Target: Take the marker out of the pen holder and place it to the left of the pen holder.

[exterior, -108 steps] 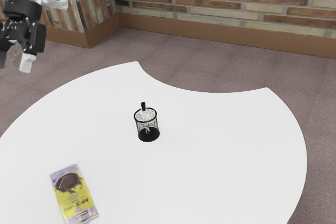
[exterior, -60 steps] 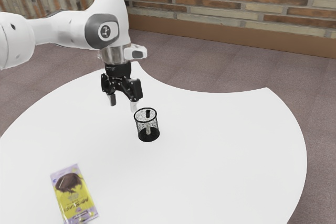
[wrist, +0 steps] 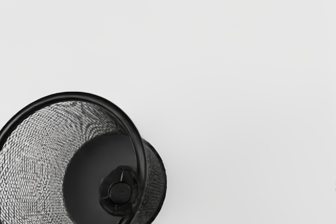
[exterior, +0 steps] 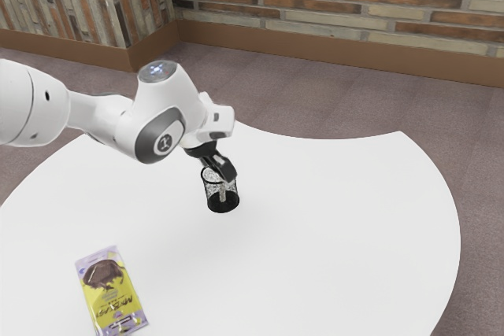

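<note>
Just left of the exterior view's centre, the hand point(exterior: 227, 175), open or closed I cannot tell, could topple the pen holder point(exterior: 224, 204) by catching its rim point(wrist: 71, 96).

"How is the light?"
"Bright and even; the white tabletop point(exterior: 339, 226) looks nearly washed out."
"Any shadows?"
"Faint, soft shading beside the pen holder point(wrist: 71, 96); the light's source is unclear."
</note>
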Tool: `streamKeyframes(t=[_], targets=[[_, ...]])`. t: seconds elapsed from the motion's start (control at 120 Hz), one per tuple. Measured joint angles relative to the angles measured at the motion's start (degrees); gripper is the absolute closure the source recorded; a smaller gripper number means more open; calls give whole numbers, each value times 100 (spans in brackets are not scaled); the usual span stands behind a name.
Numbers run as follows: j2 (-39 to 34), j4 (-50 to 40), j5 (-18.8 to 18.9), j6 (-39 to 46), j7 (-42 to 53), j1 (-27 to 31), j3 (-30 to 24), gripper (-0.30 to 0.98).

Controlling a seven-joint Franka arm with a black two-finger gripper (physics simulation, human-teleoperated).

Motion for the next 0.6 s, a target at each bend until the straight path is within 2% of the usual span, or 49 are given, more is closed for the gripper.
streamKeyframes(t=[0.233,0.6], targets=[[49,-365,17,1104,319,305,-213,20],[189,-408,-42,1633,623,337,-219,38]])
